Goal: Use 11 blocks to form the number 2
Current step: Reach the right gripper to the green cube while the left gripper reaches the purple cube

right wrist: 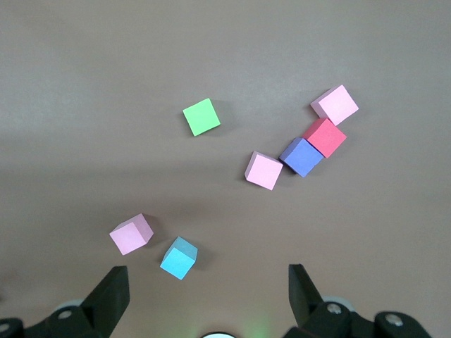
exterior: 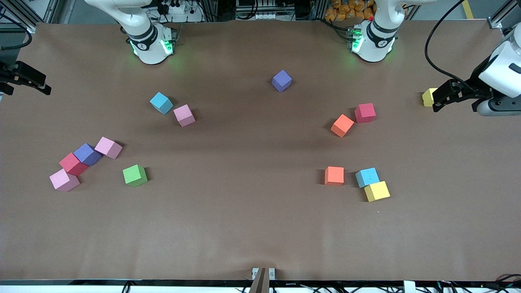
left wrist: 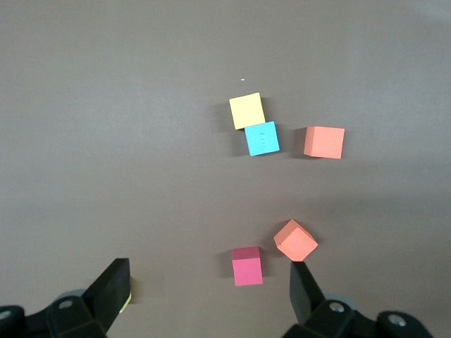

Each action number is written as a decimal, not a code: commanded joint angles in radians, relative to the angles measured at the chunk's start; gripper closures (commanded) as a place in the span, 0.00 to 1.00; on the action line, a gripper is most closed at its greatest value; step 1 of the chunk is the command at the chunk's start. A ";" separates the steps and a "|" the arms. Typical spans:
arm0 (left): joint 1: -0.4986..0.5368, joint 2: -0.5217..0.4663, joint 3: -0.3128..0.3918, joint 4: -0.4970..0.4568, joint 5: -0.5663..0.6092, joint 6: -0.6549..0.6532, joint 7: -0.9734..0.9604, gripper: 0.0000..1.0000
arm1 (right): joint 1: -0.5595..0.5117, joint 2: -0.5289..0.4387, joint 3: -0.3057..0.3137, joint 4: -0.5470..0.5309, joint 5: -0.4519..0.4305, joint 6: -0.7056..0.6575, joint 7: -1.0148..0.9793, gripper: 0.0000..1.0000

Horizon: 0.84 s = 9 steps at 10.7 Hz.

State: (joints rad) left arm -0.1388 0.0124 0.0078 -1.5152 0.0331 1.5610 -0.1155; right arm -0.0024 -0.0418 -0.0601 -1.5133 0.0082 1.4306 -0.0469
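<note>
Several foam blocks lie scattered on the brown table. Toward the right arm's end are a green block (exterior: 134,175), a touching row of pink (exterior: 64,180), red (exterior: 73,164), purple (exterior: 87,154) and pink (exterior: 108,147), plus light blue (exterior: 161,102) beside pink (exterior: 184,115). A purple block (exterior: 281,80) lies alone near the bases. Toward the left arm's end are red (exterior: 365,112) beside orange (exterior: 342,125), orange (exterior: 334,176), and light blue (exterior: 367,177) touching yellow (exterior: 377,191). My left gripper (exterior: 436,99) (left wrist: 209,282) hangs open over a partly hidden yellow block (exterior: 427,97). My right gripper (exterior: 28,79) (right wrist: 208,285) hangs open, holding nothing.
The table (exterior: 252,228) is covered in brown paper. The two arm bases (exterior: 151,44) (exterior: 372,42) stand along its edge farthest from the front camera. A small mount (exterior: 263,273) sits at the edge nearest that camera.
</note>
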 commanded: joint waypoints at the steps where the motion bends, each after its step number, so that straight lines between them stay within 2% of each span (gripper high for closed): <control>1: -0.005 -0.017 0.008 -0.002 -0.007 -0.019 -0.009 0.00 | 0.015 0.007 -0.006 0.025 -0.023 -0.019 0.019 0.00; 3: -0.004 -0.011 0.009 -0.005 -0.009 -0.019 -0.006 0.00 | 0.015 0.007 -0.006 0.024 -0.023 -0.019 0.019 0.00; 6: -0.008 -0.028 -0.002 -0.112 -0.097 -0.025 -0.023 0.00 | 0.027 0.019 -0.004 0.010 -0.020 -0.027 0.024 0.00; 9: -0.010 -0.057 -0.151 -0.267 -0.102 0.042 -0.235 0.00 | 0.048 0.097 -0.001 -0.037 -0.002 0.033 0.022 0.00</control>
State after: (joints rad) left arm -0.1454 0.0063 -0.0778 -1.6799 -0.0533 1.5541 -0.2413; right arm 0.0279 0.0003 -0.0589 -1.5424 0.0080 1.4335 -0.0450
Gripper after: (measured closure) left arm 0.000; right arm 0.000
